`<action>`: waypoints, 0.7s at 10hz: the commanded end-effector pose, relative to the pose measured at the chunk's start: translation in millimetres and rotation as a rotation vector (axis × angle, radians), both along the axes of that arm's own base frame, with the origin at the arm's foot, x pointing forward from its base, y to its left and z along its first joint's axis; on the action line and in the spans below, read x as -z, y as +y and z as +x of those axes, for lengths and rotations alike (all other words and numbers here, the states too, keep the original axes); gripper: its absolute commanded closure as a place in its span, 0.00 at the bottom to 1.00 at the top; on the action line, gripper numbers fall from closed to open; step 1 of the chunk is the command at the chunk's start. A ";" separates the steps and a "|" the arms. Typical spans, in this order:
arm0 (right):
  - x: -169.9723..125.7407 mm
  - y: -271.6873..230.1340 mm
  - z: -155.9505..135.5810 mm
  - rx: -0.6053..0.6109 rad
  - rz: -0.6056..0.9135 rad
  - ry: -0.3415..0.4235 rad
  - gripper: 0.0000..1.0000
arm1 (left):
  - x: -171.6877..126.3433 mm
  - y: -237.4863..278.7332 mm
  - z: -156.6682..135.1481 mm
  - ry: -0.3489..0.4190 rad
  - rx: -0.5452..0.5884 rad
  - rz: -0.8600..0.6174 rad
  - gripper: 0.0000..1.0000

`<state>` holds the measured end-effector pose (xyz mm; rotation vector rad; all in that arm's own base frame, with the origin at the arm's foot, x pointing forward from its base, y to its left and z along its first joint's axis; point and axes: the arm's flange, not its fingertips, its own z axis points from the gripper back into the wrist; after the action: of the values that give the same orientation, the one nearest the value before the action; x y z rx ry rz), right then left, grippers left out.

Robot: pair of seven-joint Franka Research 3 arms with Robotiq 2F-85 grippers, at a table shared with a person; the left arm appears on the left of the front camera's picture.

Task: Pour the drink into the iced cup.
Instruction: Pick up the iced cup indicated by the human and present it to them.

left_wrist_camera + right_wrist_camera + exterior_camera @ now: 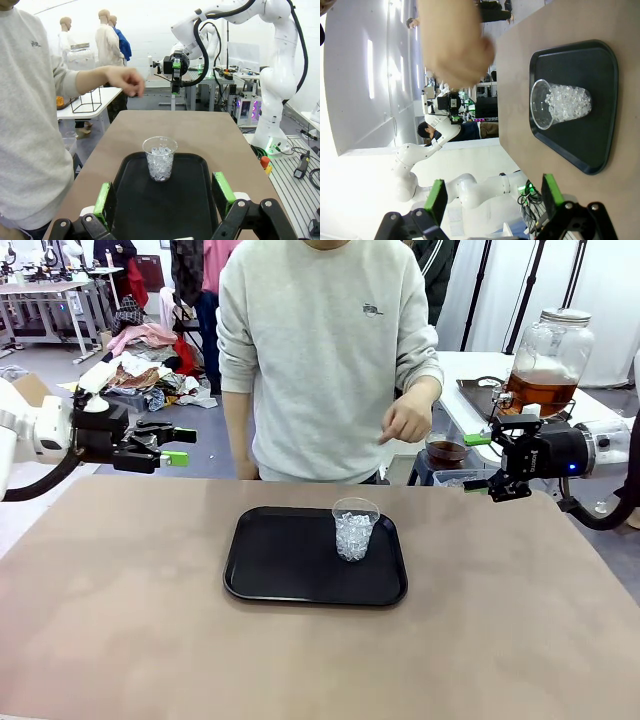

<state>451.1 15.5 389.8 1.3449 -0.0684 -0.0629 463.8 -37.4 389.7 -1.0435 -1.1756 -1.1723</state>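
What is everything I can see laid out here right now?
table: one, brown, under everything
tray: one, black, mid-table
iced cup: one, clear, upright on the tray's far right part
drink jar: one, clear glass with lid, amber-brown liquid, off the table behind the right gripper
small cup: one, dark liquid, beyond the far edge
person's hand: one, finger pointing down over the far edge
left gripper: one, black, green pads, open, far left
right gripper: one, black, green pads, open, far right

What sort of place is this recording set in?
Likely a robotics lab or data-collection workshop: a cluttered workbench stands beyond the table, a clothing pile lies on the floor, and the drink jar sits on a white side table.
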 end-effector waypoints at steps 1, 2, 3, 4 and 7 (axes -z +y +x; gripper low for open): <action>-0.8 0.0 -0.8 0.002 0.004 -0.001 0.00 | -2.2 -0.4 -0.5 -0.005 0.000 0.002 0.00; -0.8 0.0 -0.8 0.002 0.004 -0.001 0.00 | -2.2 -0.4 -0.5 -0.005 0.000 0.002 0.00; -0.8 0.0 -0.8 0.002 0.004 -0.001 0.00 | -2.2 -0.4 -0.5 -0.005 0.000 0.002 0.00; -0.8 0.0 -0.8 0.002 0.004 -0.001 0.00 | -2.2 -0.4 -0.5 -0.005 0.000 0.002 0.00; -0.8 0.0 -0.8 0.002 0.004 -0.001 0.00 | -2.2 -0.4 -0.5 -0.005 0.000 0.002 0.00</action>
<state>451.1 15.5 389.8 1.3449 -0.0684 -0.0629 463.8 -37.4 389.7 -1.0435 -1.1756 -1.1723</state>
